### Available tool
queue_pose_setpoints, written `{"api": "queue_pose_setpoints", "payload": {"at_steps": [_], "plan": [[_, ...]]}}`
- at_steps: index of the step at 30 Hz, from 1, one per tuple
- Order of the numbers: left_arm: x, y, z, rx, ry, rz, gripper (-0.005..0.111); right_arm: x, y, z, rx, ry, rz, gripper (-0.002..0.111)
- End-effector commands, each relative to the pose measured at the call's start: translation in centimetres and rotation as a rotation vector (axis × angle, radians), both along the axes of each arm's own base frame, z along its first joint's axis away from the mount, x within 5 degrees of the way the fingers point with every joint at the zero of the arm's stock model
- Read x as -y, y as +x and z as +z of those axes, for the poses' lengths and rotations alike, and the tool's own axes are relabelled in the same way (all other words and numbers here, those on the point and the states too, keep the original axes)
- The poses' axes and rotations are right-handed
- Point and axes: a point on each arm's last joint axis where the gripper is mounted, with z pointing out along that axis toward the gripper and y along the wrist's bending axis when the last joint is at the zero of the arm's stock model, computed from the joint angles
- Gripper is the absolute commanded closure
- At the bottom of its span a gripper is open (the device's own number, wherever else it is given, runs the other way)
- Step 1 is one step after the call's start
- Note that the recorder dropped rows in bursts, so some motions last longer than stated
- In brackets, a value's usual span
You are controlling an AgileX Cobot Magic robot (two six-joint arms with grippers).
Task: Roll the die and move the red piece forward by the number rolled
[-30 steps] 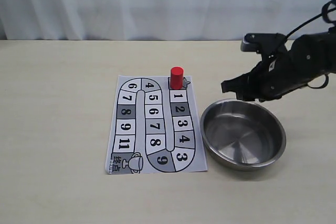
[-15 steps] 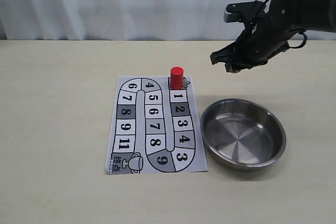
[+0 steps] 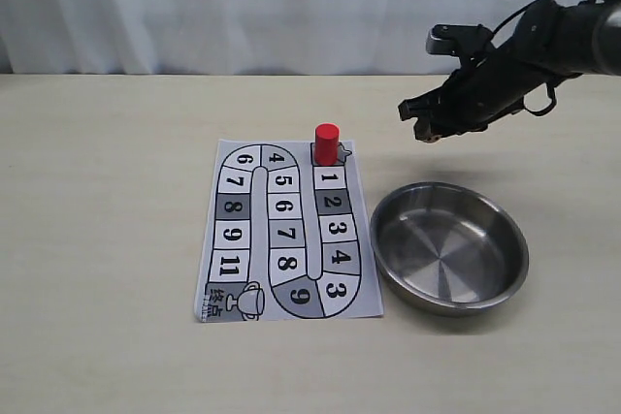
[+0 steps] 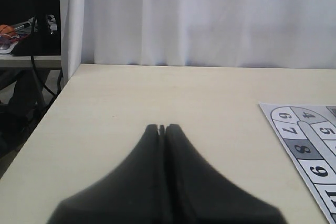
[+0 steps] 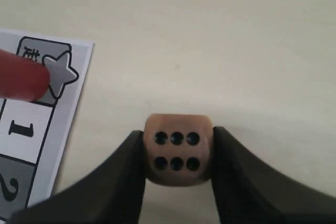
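Note:
My right gripper (image 3: pixel 427 130) hangs in the air behind the steel bowl (image 3: pixel 449 290), to the right of the red piece. Its fingers (image 5: pixel 118 174) are shut on the tan die (image 5: pixel 177 149), whose six-pip face looks at the wrist camera. The red piece (image 3: pixel 327 143) stands upright on the star square at the top of the paper game board (image 3: pixel 287 230); it shows as a red blur (image 5: pixel 21 76) in the right wrist view. My left gripper (image 4: pixel 163 128) is shut and empty above bare table left of the board (image 4: pixel 307 145); the exterior view does not show it.
The round steel bowl sits right of the board, with nothing in it. A white curtain (image 3: pixel 243 7) hangs behind the table. The table's edge (image 4: pixel 47 114) and a gap with cables show in the left wrist view.
My right gripper moved back from above the bowl's far rim to above the table behind it, then shifted slightly right and lower. The red piece has not moved.

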Motion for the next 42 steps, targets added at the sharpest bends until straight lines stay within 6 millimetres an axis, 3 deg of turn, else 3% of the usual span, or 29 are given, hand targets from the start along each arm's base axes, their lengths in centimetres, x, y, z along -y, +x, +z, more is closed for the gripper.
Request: {"api": "queue_pose_setpoints", "payload": {"at_steps": [1, 3, 6, 11, 13, 16, 22, 37, 42], "plan": [[0.1, 0.0, 0.1, 0.012, -0.007, -0.012, 0.107, -0.4, 0.0, 0.3, 0.016, -0.005, 0.05, 0.104], [0.1, 0.0, 0.1, 0.012, -0.007, -0.012, 0.107, -1.7, -0.3, 0.3, -0.001, 0.028, 0.09, 0.102], [0.1, 0.0, 0.1, 0.012, -0.007, -0.012, 0.107, -3.7, -0.9, 0.0, -0.025, 0.076, 0.199, 0.086], [0.1, 0.0, 0.0, 0.011, -0.007, -0.012, 0.107, -4.7, -1.3, -0.1, -0.051, 0.099, 0.206, 0.034], [0.1, 0.0, 0.0, 0.011, -0.007, -0.012, 0.107, -4.5, -1.2, -0.1, -0.051, 0.096, 0.2, 0.027], [0.1, 0.0, 0.0, 0.011, -0.007, -0.012, 0.107, -4.1, -1.0, -0.2, -0.041, 0.067, 0.164, 0.03], [0.1, 0.0, 0.0, 0.011, -0.007, -0.012, 0.107, -3.2, -0.8, -0.4, -0.038, -0.032, 0.13, 0.047], [0.1, 0.0, 0.0, 0.011, -0.007, -0.012, 0.107, -3.3, -0.9, -0.5, -0.046, -0.034, 0.114, 0.047], [0.1, 0.0, 0.0, 0.011, -0.007, -0.012, 0.107, -3.3, -1.0, 0.5, -0.027, -0.03, 0.117, 0.047]]}}
